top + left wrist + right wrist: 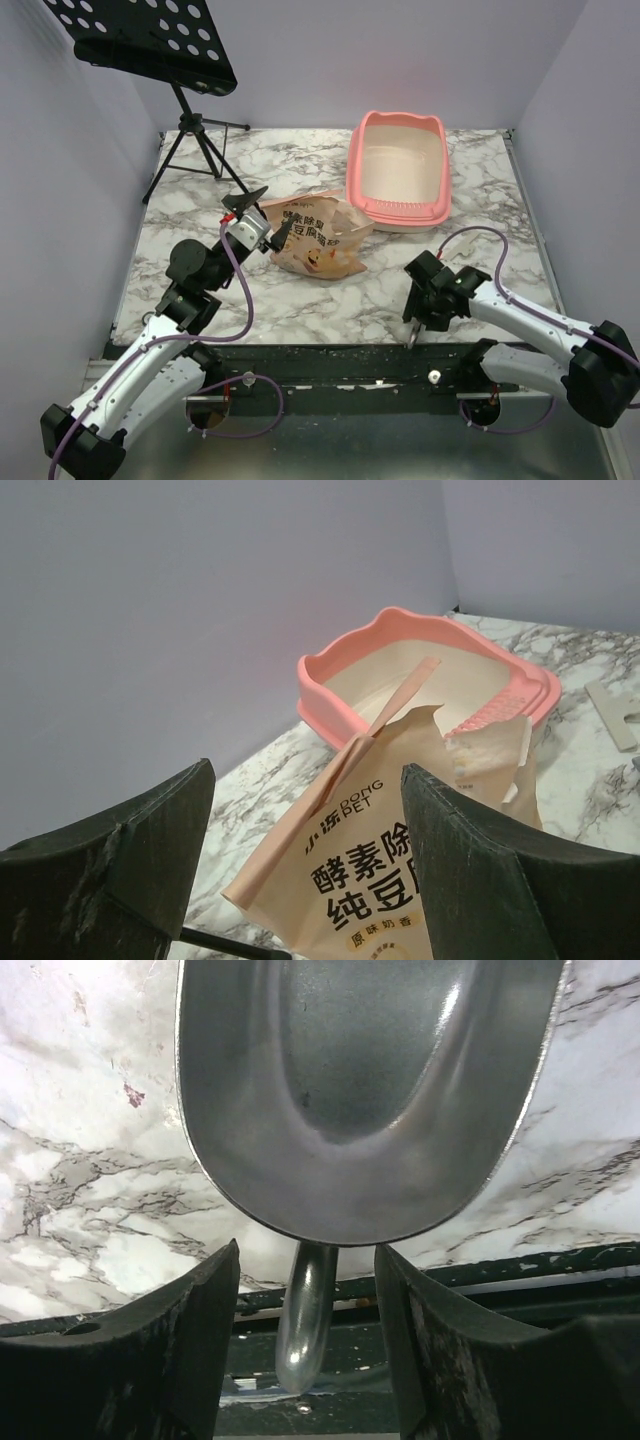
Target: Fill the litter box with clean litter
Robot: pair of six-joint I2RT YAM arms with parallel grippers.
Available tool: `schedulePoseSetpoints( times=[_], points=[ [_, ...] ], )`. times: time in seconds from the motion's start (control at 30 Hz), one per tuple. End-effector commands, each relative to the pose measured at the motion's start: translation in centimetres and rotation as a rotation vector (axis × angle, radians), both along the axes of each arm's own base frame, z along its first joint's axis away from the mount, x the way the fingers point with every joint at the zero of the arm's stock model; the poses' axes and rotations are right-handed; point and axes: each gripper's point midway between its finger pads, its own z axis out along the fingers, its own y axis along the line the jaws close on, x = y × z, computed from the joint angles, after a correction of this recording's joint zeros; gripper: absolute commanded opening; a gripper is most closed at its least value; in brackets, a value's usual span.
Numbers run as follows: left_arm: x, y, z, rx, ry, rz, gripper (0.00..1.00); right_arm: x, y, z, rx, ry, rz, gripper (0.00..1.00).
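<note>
- Marble-patterned worktop is carrying the litter box (398,165) at its far side, right of centre; its inside is showing pale and smooth, and I am not making out any clean litter there.
- Printed bag (315,240) is standing upright just before the box, top torn open.
- Left gripper (305,780) is hovering at that torn top, jaws released, grasping nothing.
- Right gripper (306,1260) is sitting at the near edge, jaws spread either side of the metal scoop (370,1090) handle, not clamping it.
- I am judging filling as not begun; pickup and transfer are outstanding.
</note>
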Motion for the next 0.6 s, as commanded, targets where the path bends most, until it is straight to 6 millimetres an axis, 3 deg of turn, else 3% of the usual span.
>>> schedulePoseSetpoints(
  times=[0.0, 0.1, 0.23, 0.33, 0.47, 0.57],
  points=[
    [0.1, -0.1, 0.0, -0.012, 0.023, -0.004, 0.84, 0.1, 0.7, -0.8, 0.019, 0.022, 0.003, 0.62],
    [0.3, -0.2, -0.2, -0.008, 0.035, 0.0, 0.84, 0.1, 0.5, -0.9, -0.002, 0.023, 0.006, 0.52],
    [0.4, -0.1, -0.4, -0.002, 0.04, 0.004, 0.84, 0.1, 0.2, -0.9, -0.006, 0.014, 0.005, 0.19],
    [0.4, -0.1, -0.6, 0.006, 0.04, 0.008, 0.84, -0.2, 0.0, -0.9, -0.005, 0.018, 0.003, 0.0],
    [0.4, -0.4, -0.7, 0.021, 0.066, -0.008, 0.83, -0.6, -1.1, 0.0, -0.033, -0.001, -0.021, 0.0],
    [0.4, -0.6, -0.5, 0.04, 0.095, -0.018, 0.82, 0.1, -2.1, 2.6, -0.045, -0.095, -0.002, 0.0]
  ],
)
